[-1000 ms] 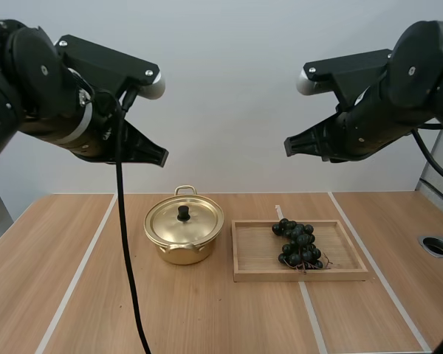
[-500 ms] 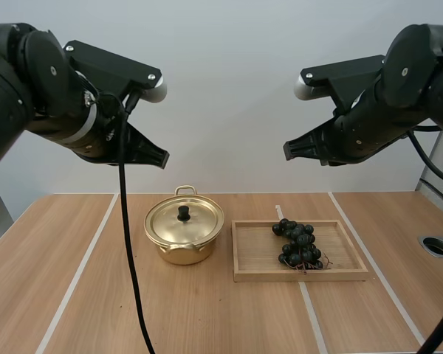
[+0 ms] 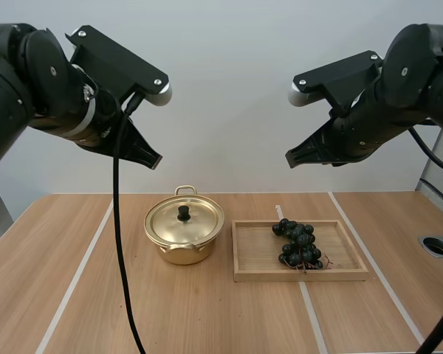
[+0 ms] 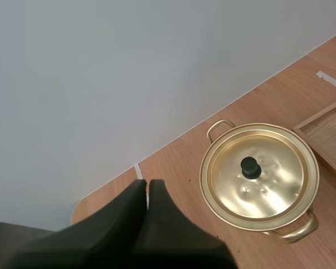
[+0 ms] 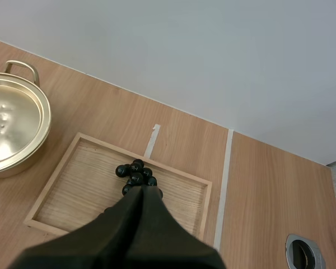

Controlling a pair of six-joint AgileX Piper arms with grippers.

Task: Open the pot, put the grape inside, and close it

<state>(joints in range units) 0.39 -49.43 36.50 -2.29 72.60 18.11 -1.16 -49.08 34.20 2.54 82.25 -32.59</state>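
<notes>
Left claw (image 3: 153, 157) hangs high above the pale wooden bench (image 3: 207, 317), up and to the left of the round golden metal pot (image 3: 179, 252). Seen from its own wrist, this left claw (image 4: 147, 184) has its 2 black fingers pressed together into 1 dark wedge, pinching nothing, with the pot (image 4: 302, 208) lying beyond the tip.

On the other side, the right claw (image 3: 292, 158) hangs at about the same height, above the shallow rectangular wooden tray (image 3: 303, 276). From the right wrist, the right claw (image 5: 141, 189) is likewise pressed together on nothing, and its tip lines up over the near edge of the bunch of dark, almost black grapes (image 5: 135, 171).

The pot stands on the bench just beside the tray's left end. Its golden lid (image 3: 196, 221) is seated on it, with a small black knob (image 3: 183, 213) upright at the centre; the lid (image 4: 271, 188) and knob (image 4: 249, 166) look the same from the left wrist. The pot has 2 loop handles, 1 on the far side and 1 on the near side.

The grapes (image 3: 299, 243) lie inside the tray (image 5: 81, 188) near its middle, well apart from both claws.
</notes>
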